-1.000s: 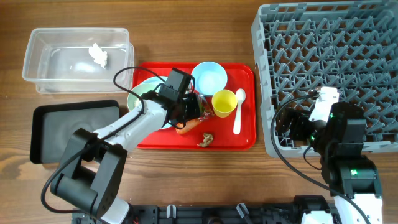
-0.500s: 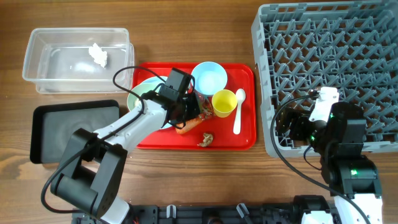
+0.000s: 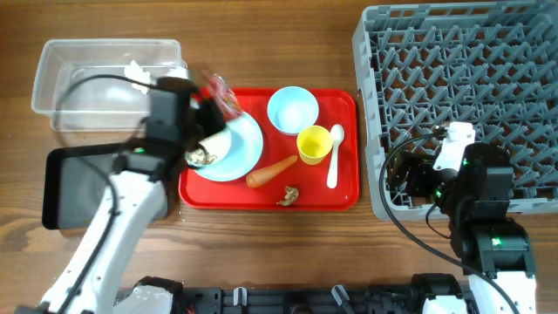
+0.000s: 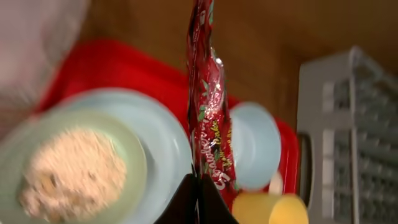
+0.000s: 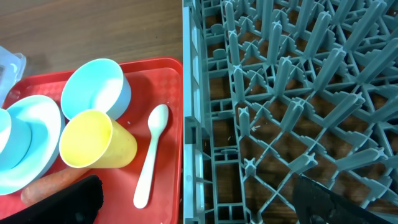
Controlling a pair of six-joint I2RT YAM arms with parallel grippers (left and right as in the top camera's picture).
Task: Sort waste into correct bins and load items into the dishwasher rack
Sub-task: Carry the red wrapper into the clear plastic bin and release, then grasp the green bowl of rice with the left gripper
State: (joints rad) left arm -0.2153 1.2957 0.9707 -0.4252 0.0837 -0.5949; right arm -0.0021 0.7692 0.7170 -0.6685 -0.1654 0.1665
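Note:
My left gripper (image 3: 209, 113) is shut on the crumpled red snack wrapper (image 3: 220, 93) and holds it lifted above the left end of the red tray (image 3: 344, 196), near the clear tub (image 3: 61, 118). In the left wrist view the wrapper (image 4: 208, 112) hangs from the closed fingertips (image 4: 189, 202). Below lie the light blue plate (image 3: 244, 144), a bowl of rice-like crumbs (image 3: 200, 156), a second bowl (image 3: 292, 110), the yellow cup (image 3: 314, 144), the white spoon (image 3: 334, 157), the carrot (image 3: 270, 170) and the brown scrap (image 3: 288, 195). My right gripper (image 5: 199, 205) is open and empty over the dishwasher rack's (image 3: 462, 87) front-left corner.
The white tissue wad (image 3: 135, 74) lies in the clear tub. The black tray (image 3: 74, 196) sits below the tub, under my left arm. The right wrist view shows the rack (image 5: 286, 93), spoon (image 5: 151, 155) and cup (image 5: 93, 140).
My left gripper has lifted the red wrapper off the tray and swung up and left toward the clear tub. The plate and the crumb bowl are now uncovered. The right arm has not moved.

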